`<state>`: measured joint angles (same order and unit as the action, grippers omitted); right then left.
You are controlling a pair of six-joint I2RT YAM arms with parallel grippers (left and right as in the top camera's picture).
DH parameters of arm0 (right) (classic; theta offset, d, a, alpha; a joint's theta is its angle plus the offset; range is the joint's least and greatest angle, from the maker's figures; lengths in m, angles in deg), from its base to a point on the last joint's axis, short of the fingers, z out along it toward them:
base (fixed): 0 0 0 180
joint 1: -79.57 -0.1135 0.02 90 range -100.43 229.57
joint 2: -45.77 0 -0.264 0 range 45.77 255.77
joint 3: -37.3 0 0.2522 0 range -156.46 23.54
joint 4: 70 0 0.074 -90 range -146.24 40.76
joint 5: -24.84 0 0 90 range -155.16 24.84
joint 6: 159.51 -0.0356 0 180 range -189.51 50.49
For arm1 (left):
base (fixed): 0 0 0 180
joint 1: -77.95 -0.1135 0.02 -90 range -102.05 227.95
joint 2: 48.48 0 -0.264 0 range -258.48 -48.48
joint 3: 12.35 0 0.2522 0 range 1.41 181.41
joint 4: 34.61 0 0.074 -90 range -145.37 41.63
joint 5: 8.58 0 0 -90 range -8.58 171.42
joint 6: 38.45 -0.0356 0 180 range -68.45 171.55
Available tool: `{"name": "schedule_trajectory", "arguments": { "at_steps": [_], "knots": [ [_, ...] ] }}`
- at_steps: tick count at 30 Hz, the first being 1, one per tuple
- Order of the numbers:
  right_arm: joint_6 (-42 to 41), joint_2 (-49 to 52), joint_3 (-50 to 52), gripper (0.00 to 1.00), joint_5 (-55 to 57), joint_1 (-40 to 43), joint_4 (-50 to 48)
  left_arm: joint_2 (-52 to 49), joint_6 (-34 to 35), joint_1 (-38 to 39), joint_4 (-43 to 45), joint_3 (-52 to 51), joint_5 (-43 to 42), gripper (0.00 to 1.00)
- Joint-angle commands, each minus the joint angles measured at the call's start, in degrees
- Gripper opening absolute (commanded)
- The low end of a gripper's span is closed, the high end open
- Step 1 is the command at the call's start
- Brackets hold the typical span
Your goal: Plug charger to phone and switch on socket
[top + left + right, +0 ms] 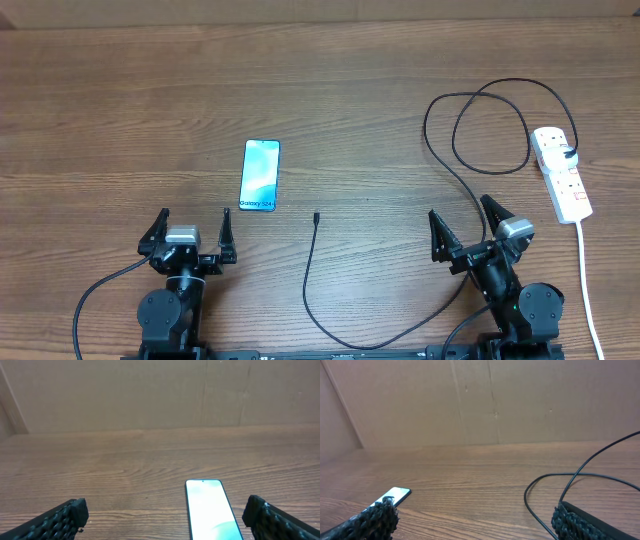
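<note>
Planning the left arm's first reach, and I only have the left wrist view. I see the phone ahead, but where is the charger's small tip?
Observer: The charger's tip lies to the right of the phone, just past its near end, not touching it.
Operator: And its other end?
Observer: The charger loops off to the far right, where its black plug sits at the far end of the socket, apparently plugged in.
Operator: Is the right gripper holding anything?
Observer: No, the right gripper is open and empty, with the charger running close beside it.
</note>
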<state>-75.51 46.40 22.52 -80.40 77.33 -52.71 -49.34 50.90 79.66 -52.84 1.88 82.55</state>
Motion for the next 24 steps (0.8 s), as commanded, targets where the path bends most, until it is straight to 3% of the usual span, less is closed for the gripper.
{"name": "schedule_trajectory", "arguments": {
  "at_steps": [1,24],
  "knots": [
    [-0.2,-0.4,0.5,1.0,-0.3,0.3,-0.2,0.5,-1.1,-0.5,0.1,-0.2,0.4,1.0],
    [-0.2,-0.4,0.5,1.0,-0.3,0.3,-0.2,0.5,-1.1,-0.5,0.1,-0.2,0.4,1.0]
  ]
}}
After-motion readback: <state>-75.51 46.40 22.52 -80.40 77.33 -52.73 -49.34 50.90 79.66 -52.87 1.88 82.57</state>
